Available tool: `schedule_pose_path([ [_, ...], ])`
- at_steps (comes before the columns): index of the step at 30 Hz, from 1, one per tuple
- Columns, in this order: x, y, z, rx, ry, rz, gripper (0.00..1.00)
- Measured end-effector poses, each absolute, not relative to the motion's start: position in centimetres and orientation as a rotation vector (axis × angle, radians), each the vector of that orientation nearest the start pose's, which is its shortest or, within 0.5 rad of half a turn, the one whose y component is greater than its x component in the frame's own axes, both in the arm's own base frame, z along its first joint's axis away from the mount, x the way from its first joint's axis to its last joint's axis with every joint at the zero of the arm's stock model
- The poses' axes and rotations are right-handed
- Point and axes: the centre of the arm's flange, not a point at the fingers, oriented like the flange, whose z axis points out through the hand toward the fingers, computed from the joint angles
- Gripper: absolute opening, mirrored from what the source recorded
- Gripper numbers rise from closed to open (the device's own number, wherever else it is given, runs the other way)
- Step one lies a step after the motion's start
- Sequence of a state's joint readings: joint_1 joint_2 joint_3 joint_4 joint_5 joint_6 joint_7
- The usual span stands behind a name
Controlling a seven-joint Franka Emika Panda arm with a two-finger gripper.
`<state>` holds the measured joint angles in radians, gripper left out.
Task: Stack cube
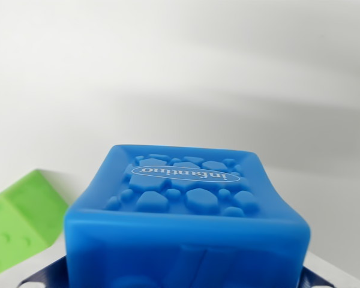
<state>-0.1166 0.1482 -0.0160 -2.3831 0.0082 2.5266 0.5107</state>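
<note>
1. We see a blue cube (186, 219) filling the lower middle of the wrist view, very close to the camera and so right at the pincer.
2. Its upward face has a raised rim, a pattern of raised pebble shapes and a white oval label that reads upside down from where we look.
3. We cannot see the pincer's fingers themselves, so we cannot tell whether they are apart, together or clamped on the blue cube.
4. Dark blue shapes (45, 277) show at the bottom corners on both sides of the blue cube, touching its lower edges; we cannot tell what they are.
5. A green cube (21, 225) sits at the wrist view's left, just beside the blue cube and lower in the picture, partly cut off by the edge.
6. The green cube is turned so one corner edge faces us, and its near face carries a few small raised dots.
7. We see no full gap of pale surface between the two cubes: the green cube's right corner meets the blue cube's left edge in the view.
8. Behind both cubes we see a plain white surface (228, 72) with soft grey shadow bands running across it.
</note>
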Motion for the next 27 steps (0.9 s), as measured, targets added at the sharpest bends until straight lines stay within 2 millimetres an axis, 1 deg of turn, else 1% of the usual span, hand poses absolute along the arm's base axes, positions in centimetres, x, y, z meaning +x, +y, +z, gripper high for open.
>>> schedule_pose_path([
  [27, 46.5, -2.4, 25.9, -3.067, 0.674, 0.008, 0.0],
])
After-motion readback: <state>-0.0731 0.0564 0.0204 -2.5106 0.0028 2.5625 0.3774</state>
